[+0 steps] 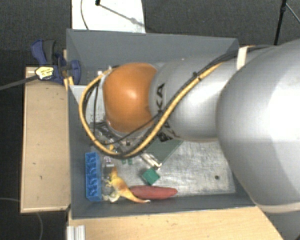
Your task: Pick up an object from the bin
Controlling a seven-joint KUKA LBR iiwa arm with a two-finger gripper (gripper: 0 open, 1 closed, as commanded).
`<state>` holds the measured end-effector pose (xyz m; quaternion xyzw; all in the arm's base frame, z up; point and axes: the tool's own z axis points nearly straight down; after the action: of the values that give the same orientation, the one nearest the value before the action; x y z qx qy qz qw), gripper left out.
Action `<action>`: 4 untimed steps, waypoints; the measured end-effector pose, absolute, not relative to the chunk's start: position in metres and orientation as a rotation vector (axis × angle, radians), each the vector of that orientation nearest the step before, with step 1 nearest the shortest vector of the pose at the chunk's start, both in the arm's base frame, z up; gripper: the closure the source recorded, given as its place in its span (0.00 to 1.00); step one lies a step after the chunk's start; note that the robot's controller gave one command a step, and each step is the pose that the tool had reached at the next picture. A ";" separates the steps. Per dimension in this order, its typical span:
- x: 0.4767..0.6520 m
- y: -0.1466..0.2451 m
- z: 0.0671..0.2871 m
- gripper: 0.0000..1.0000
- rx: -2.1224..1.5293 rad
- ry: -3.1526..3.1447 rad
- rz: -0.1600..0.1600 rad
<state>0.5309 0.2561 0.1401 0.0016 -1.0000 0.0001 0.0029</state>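
Gripper low in bin, near blue block.

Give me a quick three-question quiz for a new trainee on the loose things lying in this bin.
1. True or false: the long blue block lies along the right wall of the bin, as the camera sees it.
2. Which thing lies just right of the yellow banana-shaped piece, near the bin's lower wall in the view?
A. a red elongated piece
B. a purple ball
C. a white cup
3. Fill in: the small cube just above the red elongated piece is ___ in colour.

Key: 1 false, the long blue block lies by the left wall. 2 A. 3 green.
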 end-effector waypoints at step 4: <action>0.518 0.193 0.085 1.00 0.785 -3.056 -0.038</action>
<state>0.5180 0.1929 0.0853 0.2488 -0.9684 -0.0120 -0.0072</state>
